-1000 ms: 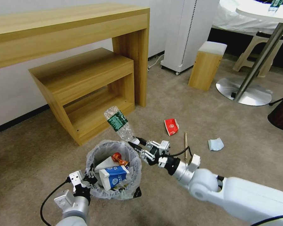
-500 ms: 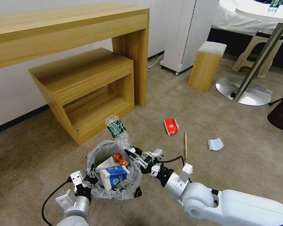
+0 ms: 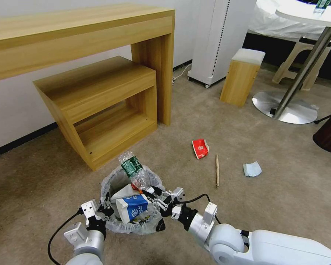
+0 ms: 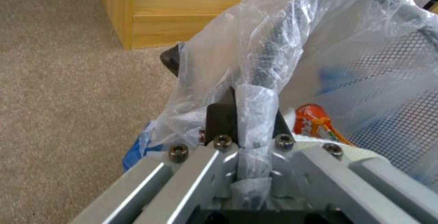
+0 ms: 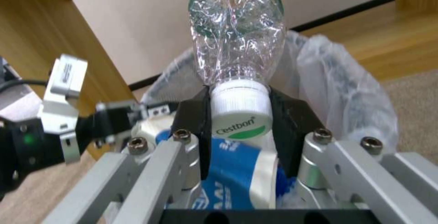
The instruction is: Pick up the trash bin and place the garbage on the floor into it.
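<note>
Crumpled clear plastic, the green-label bottle (image 3: 133,170) hangs cap-down over the trash bin (image 3: 114,186), its white cap clamped in the right hand (image 3: 150,194), while the left hand (image 3: 103,210) grips the bin's liner-covered rim above the floor (image 3: 246,206).

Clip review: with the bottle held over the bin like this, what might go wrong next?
The right claw grips the bottle by its cap alone, its body leaning past the bin's far rim; released so, it may tip out. The bin already holds a carton. The left claw pinches only rim and bag, which may slip.
</note>
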Robot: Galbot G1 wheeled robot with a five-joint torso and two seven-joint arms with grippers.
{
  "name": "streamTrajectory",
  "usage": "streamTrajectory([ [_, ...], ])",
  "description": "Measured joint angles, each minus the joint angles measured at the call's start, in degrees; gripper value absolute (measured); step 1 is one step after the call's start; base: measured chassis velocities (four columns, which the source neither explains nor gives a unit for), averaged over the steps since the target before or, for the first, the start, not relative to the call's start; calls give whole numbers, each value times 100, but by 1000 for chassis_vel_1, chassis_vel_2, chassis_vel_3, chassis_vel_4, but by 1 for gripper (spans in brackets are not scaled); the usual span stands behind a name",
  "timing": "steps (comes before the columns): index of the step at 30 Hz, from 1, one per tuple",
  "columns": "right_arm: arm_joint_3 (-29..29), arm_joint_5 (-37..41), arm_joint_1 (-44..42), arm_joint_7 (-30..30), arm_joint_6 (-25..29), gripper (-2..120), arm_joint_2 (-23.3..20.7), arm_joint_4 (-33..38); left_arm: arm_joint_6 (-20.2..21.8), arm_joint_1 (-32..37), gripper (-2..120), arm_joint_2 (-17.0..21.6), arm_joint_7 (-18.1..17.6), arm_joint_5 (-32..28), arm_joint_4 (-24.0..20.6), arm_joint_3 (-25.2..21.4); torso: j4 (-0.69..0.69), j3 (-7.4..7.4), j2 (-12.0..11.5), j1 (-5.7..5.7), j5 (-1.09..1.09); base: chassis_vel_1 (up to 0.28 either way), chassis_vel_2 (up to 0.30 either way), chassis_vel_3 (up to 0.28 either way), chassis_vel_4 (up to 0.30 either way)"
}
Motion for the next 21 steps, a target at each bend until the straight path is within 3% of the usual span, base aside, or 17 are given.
streamTrajectory([
  [21, -820, -263, -110, 204, 27, 26, 83, -229, -2, -28, 1, -26, -3, -30, -20, -72, 0, 0, 0, 0, 0, 0, 0, 0, 0],
])
